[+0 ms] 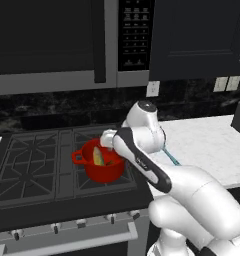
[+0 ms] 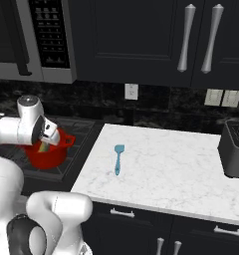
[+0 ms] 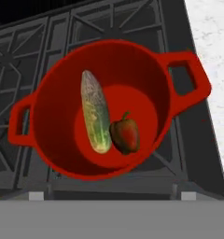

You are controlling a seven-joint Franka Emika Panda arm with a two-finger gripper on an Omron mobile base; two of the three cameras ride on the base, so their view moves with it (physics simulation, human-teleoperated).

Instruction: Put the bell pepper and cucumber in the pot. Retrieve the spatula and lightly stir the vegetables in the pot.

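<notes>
Red enamel catches the eye first: the pot (image 3: 45, 100) sits on the near right burner of the black stove (image 1: 32, 172), its two loop handles sticking out to either side. Closer to me, the oven's front edge shows a row of small knobs (image 1: 82, 223) that are too small to read.

Seen from above, the cucumber (image 3: 96, 114) leans against the pot's wall. The small bell pepper (image 3: 125, 135) sits just beside one end of it, apparently touching. The pepper looks reddish down there, with a short stalk.

The tool (image 2: 48, 139) hangs just above the rim, but the arm's own white bulk covers it. I cannot tell whether its fingers stand apart or together. Nothing looks to be held.

To the right of the stove runs the white marble counter (image 2: 171, 174). The light-blue spatula (image 2: 118, 159) lies flat on it, well apart from the pot, blade pointing toward the wall. From the left side the arm hides its blade.

A dark toaster (image 2: 235, 149) sits at the counter's far right, cut off by the frame. Behind everything is a black speckled backsplash (image 2: 166, 107) with a white outlet (image 2: 132, 91). A microwave (image 1: 52, 42) is mounted over the stove, and dark cabinets (image 2: 141, 40) with silver handles hang over the counter.
</notes>
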